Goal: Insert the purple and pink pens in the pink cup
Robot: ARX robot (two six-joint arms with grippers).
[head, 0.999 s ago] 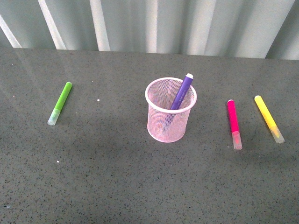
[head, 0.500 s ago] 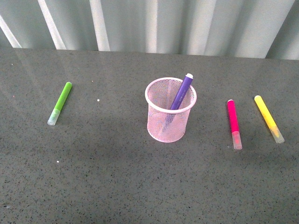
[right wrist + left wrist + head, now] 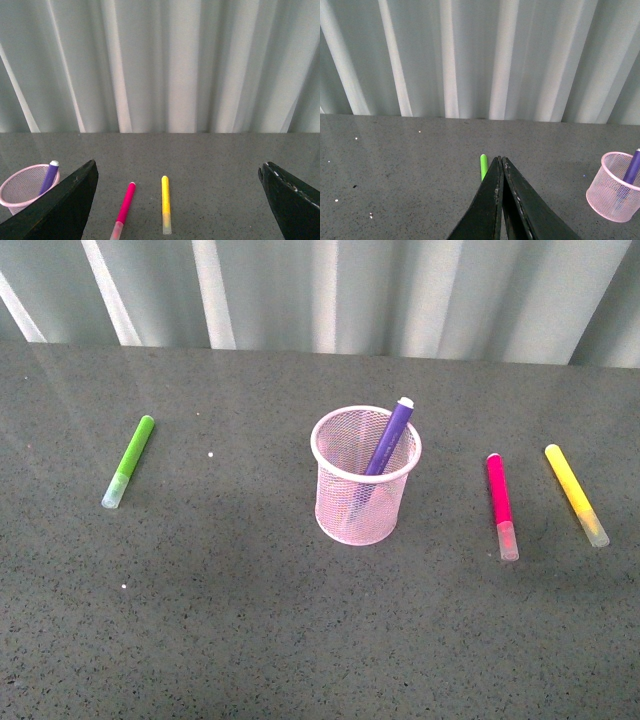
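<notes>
The pink cup [image 3: 364, 490], a round wire-mesh holder with a solid rim, stood upright near the middle of the dark speckled surface [image 3: 250, 630]. Inside it the purple pen [image 3: 390, 437] leaned toward the far right of the rim, its pale end sticking out above the mesh and its lower barrel showing through the wire. The pink pen [image 3: 499, 502] lay flat on the surface well to the right of the cup, outside it, with its clear cap pointing toward the robot. Just beyond it on the right lay the yellow marker [image 3: 574, 492], angled slightly, its clear cap also on the near end. Far to the left of the cup the lime-green marker [image 3: 130, 460] lay slanted, cap end nearer. A pale pleated curtain [image 3: 400, 290] hung behind the surface. The front view showed all four pens but neither arm. The left wrist view showed the left hand [image 3: 500, 161] clenched, its two dark fingers pressed together with nothing between them, only the green marker's tip showing past them. The right wrist view showed the right hand [image 3: 177, 167] released, fingers spread wide, the pink pen and yellow marker lying between them on the surface.
</notes>
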